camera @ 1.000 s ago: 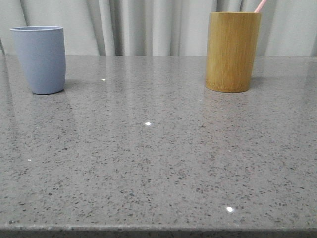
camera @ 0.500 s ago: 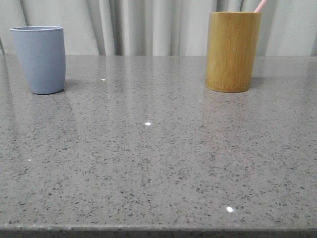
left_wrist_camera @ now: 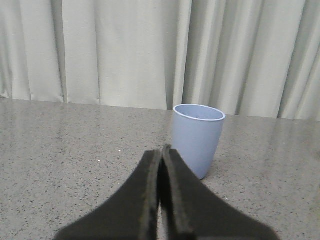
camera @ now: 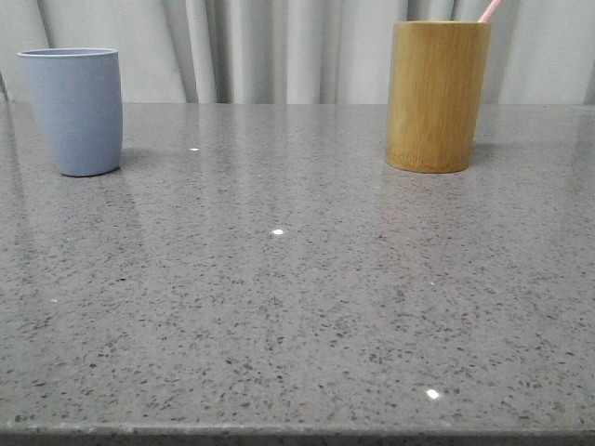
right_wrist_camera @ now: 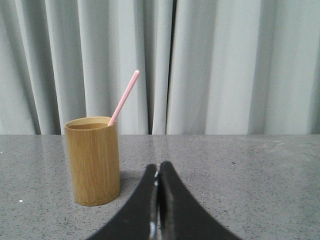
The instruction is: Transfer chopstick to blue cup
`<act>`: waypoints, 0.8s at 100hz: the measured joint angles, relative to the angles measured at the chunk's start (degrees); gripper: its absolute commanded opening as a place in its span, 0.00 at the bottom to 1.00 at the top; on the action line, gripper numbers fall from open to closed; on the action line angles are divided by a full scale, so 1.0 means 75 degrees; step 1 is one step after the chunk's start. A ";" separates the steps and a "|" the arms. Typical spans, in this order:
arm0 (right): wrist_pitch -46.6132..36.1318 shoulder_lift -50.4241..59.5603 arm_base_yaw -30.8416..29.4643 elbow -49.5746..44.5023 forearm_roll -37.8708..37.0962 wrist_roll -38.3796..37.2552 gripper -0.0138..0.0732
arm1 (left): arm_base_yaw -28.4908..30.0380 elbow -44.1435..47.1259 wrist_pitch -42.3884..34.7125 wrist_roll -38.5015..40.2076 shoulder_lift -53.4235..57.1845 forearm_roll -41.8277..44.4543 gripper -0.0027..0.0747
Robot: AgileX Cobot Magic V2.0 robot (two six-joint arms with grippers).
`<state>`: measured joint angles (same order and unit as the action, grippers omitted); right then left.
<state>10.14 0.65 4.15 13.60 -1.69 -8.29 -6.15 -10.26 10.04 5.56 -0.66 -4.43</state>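
The blue cup stands upright at the far left of the grey table; it also shows in the left wrist view. A pale pink chopstick leans out of the yellow-brown bamboo holder at the far right; only its tip shows in the front view, and its lower part is hidden inside the holder. My left gripper is shut and empty, short of the blue cup. My right gripper is shut and empty, short of the holder. Neither gripper shows in the front view.
The speckled grey stone table has its front edge at the bottom of the front view. A pale pleated curtain hangs right behind the table's far edge.
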 measured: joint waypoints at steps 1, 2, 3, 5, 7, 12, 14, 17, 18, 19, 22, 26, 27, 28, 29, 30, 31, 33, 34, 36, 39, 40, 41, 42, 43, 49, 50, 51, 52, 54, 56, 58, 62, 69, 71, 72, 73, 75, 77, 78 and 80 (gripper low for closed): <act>0.0194 0.0000 0.0000 0.0141 0.0000 0.0000 0.08 | 0.0000 -0.0138 0.0161 0.0000 -0.0028 -0.0010 0.01; 0.0292 0.0000 0.0000 0.0213 0.0000 0.0000 0.08 | 0.0000 -0.0208 0.0247 0.0000 -0.0091 -0.0010 0.01; 0.0484 0.0000 0.0000 0.0359 0.0000 0.0000 0.08 | 0.0000 -0.0280 0.0421 0.0000 -0.0126 -0.0026 0.01; 0.0761 -0.0036 0.0000 0.0578 0.0000 -0.0004 0.08 | 0.0000 -0.0497 0.0705 0.0000 -0.0249 -0.0030 0.01; 0.0946 -0.0081 0.0000 0.0721 0.0000 -0.0004 0.08 | 0.0000 -0.0723 0.0896 0.0000 -0.0391 -0.0030 0.01; 0.1657 -0.0252 0.0000 0.1287 0.0000 -0.0004 0.08 | 0.0000 -0.1260 0.1726 0.0000 -0.0771 -0.0030 0.01; 0.1836 -0.0350 0.0000 0.1424 0.0000 -0.0019 0.08 | 0.0000 -0.1498 0.1935 0.0000 -0.0955 -0.0030 0.01; 0.2279 -0.0495 0.0000 0.1765 0.0000 -0.0019 0.08 | 0.0000 -0.1812 0.2472 0.0000 -0.1210 -0.0030 0.01; 0.2367 -0.0574 0.0000 0.1833 0.0000 -0.0019 0.08 | 0.0000 -0.1974 0.2578 0.0000 -0.1277 -0.0030 0.01; 0.2546 -0.0615 0.0000 0.1966 0.0002 -0.0019 0.08 | 0.0000 -0.2056 0.2781 0.0000 -0.1408 -0.0030 0.01; 0.2911 -0.0787 0.0000 0.2225 0.0016 -0.0019 0.08 | 0.0000 -0.2456 0.3176 0.0000 -0.1679 -0.0030 0.01; 0.3466 -0.1057 0.0000 0.2608 0.0016 -0.0019 0.08 | 0.0000 -0.2853 0.3691 0.0000 -0.2083 -0.0030 0.01; 0.3560 -0.1150 0.0000 0.2671 0.0016 -0.0019 0.08 | 0.0000 -0.3005 0.3771 0.0000 -0.2149 -0.0030 0.01; 0.3652 -0.1196 0.0000 0.2729 0.0016 -0.0019 0.08 | 0.0000 -0.3083 0.3845 0.0000 -0.2283 -0.0030 0.01; 0.3836 -0.1245 0.0000 0.2849 0.0016 -0.0019 0.08 | 0.0000 -0.3232 0.3985 0.0000 -0.2348 -0.0030 0.01; 0.3929 -0.1341 0.0000 0.2909 0.0016 -0.0019 0.08 | 0.0000 -0.3306 0.4053 0.0000 -0.2475 -0.0030 0.01; 0.4107 -0.1390 0.0000 0.3024 0.0016 -0.0019 0.08 | 0.0000 -0.3380 0.4174 0.0000 -0.2538 -0.0030 0.01; 0.4376 -0.1535 0.0000 0.3193 0.0016 -0.0019 0.08 | 0.0000 -0.3596 0.4342 0.0000 -0.2721 -0.0030 0.01; 0.4466 -0.1631 0.0000 0.3247 0.0016 -0.0019 0.08 | 0.0000 -0.3732 0.4392 0.0000 -0.2780 -0.0030 0.01; 0.4724 -0.1727 0.0000 0.3402 0.0016 -0.0019 0.08 | 0.0000 -0.3930 0.4523 0.0000 -0.2953 -0.0030 0.01; 0.5045 -0.1966 0.0000 0.3596 0.0016 -0.0019 0.08 | 0.0000 -0.4176 0.4667 -0.0045 -0.3165 -0.0030 0.01; 0.5200 -0.2013 0.0000 0.3686 0.0016 -0.0019 0.08 | 0.0000 -0.4233 0.4730 -0.0041 -0.3265 -0.0030 0.01; 0.5275 -0.2107 0.0000 0.3731 0.0016 -0.0019 0.08 | 0.0000 -0.4342 0.4758 -0.0054 -0.3313 -0.0030 0.01; 0.5348 -0.2152 0.0000 0.3771 0.0016 -0.0019 0.08 | 0.0000 -0.4395 0.4776 -0.0054 -0.3405 -0.0030 0.01; 0.5486 -0.2196 0.0000 0.3850 0.0016 -0.0019 0.08 | 0.0000 -0.4495 0.4832 -0.0054 -0.3449 -0.0030 0.01; 0.5931 -0.2562 0.0000 0.4100 0.0016 -0.0019 0.08 | 0.0000 -0.4846 0.4971 -0.0072 -0.3808 -0.0030 0.01; 0.6010 -0.2599 0.0000 0.4144 0.0016 -0.0019 0.08 | 0.0000 -0.4918 0.5000 -0.0072 -0.3843 -0.0030 0.01; 0.6045 -0.2668 0.0000 0.4164 0.0016 -0.0019 0.08 | 0.0000 -0.4952 0.5018 -0.0072 -0.3908 -0.0030 0.01; 0.6101 -0.2700 0.0000 0.4197 0.0016 -0.0019 0.08 | 0.0000 -0.4983 0.5054 -0.0072 -0.3940 -0.0030 0.01; 0.6158 -0.2790 0.0000 0.4232 0.0016 -0.0019 0.08 | 0.0000 -0.5070 0.5098 -0.0072 -0.4028 -0.0030 0.01; 0.6178 -0.2869 0.0000 0.4234 0.0016 -0.0019 0.08 | 0.0000 -0.5138 0.5131 -0.0072 -0.4109 -0.0030 0.01; 0.6194 -0.2936 0.0000 0.4250 0.0016 -0.0019 0.08 | 0.0000 -0.5196 0.5184 -0.0072 -0.4183 -0.0030 0.01; 0.6199 -0.3049 0.0000 0.4268 0.0016 -0.0019 0.08 | 0.0000 -0.5282 0.5299 -0.0072 -0.4297 -0.0030 0.01; 0.6199 -0.3174 0.0000 0.4268 0.0016 -0.0019 0.08 | 0.0000 -0.5330 0.5519 -0.0072 -0.4474 -0.0030 0.01; 0.6199 -0.3190 0.0000 0.4268 0.0016 -0.0019 0.08 | 0.0000 -0.5344 0.5587 -0.0072 -0.4519 -0.0030 0.01; 0.6199 -0.3206 0.0000 0.4268 0.0016 -0.0019 0.08 | 0.0000 -0.5344 0.5607 -0.0072 -0.4548 -0.0030 0.01; 0.6179 -0.3205 0.0000 0.4268 0.0017 -0.0019 0.08 | 0.0000 -0.5344 0.5647 -0.0072 -0.4563 -0.0030 0.01; 0.6181 -0.3223 0.0000 0.4268 0.0017 -0.0019 0.08 | 0.0000 -0.5344 0.5709 -0.0072 -0.4601 -0.0030 0.01; 0.6181 -0.3223 0.0000 0.4268 0.0017 -0.0019 0.08 | 0.0000 -0.5344 0.5745 -0.0072 -0.4637 -0.0030 0.01; 0.6166 -0.3237 0.0000 0.4268 0.0017 -0.0019 0.08 | 0.0000 -0.5344 0.5777 -0.0072 -0.4648 -0.0030 0.01; 0.6170 -0.3237 0.0000 0.4268 0.0017 -0.0019 0.08 | 0.0000 -0.5344 0.5825 -0.0072 -0.4664 -0.0030 0.01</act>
<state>56.41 -23.63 4.15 45.61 -1.56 -8.43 -6.15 -50.35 53.73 5.02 -35.65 -4.66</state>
